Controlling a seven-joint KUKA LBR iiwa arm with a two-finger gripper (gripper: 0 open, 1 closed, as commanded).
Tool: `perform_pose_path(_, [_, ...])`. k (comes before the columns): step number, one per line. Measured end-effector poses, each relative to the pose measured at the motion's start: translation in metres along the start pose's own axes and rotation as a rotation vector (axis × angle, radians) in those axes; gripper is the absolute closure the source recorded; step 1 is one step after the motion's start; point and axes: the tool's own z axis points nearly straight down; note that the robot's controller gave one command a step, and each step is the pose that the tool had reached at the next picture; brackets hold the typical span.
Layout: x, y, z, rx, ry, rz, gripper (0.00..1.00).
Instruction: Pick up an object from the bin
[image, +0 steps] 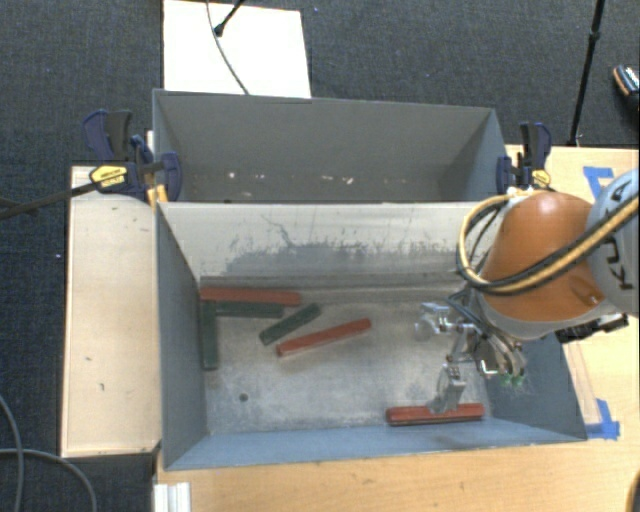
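My gripper (449, 397) hangs low in the bin's front right part, under the orange wrist cover. Its tip comes down right at the upper edge of a red-brown flat bar (433, 414) that lies crosswise close to the front wall. I cannot tell whether it touches the bar. Further left, a second red-brown bar (323, 337) lies at a slant on the floor, well apart from the gripper.
A short dark green bar (290, 323) lies just above the slanted red one. A long red-brown bar (249, 296) rests along the back wall at the left, and a dark green bar (208, 336) runs down the left wall. The arm comes in over the right rim.
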Motion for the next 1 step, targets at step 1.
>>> perform_pose_path(1, [0.0019, -0.0022, 0.0819, 0.002, -0.024, -0.304, 0.00])
